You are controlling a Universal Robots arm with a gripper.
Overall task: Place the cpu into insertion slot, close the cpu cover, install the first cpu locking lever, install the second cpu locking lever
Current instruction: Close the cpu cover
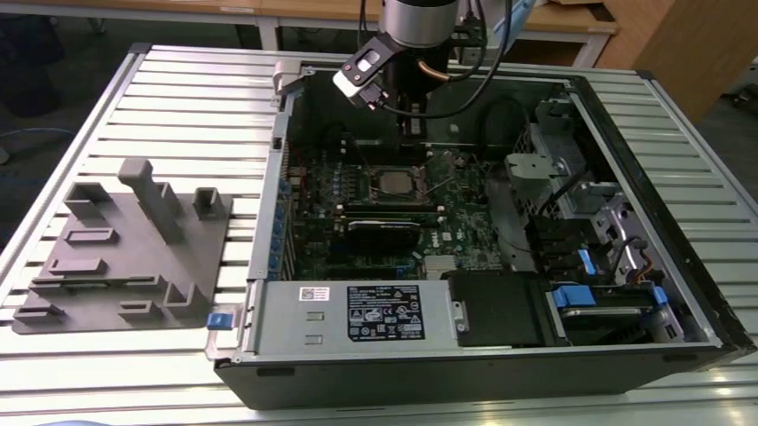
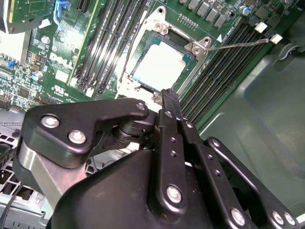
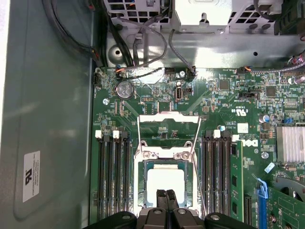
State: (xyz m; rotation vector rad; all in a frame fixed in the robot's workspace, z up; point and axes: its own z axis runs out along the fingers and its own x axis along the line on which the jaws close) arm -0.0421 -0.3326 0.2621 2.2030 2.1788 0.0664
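fixture: grey tray [image 1: 119, 248] on slatted table [image 1: 177, 98], at the exterior view's left, apart from the case
case: open tower [image 1: 474, 377], board flat inside; arm [image 1: 417, 22] comes down over its far side, lower part hard to separate from the dark wall
slot: insertion slot [image 1: 369, 182] mid-board, mostly covered
cpu: cpu [image 3: 165, 180] seated in the slot, silver top showing through the window
cover: cpu cover [image 3: 164, 153] lying flat around the chip; near edge cut off by the gripper in both wrist views
gripper: gripper [image 3: 167, 194] fingertips [image 3: 162, 195] pressed together, nothing between them, over the chip's near edge; contact can't tell
lever: lever rod [image 2: 238, 44] runs from the socket corner across memory slots [image 2: 224, 62]; latched or not, can't tell
right: drive bays [image 1: 592, 222], partly in shadow
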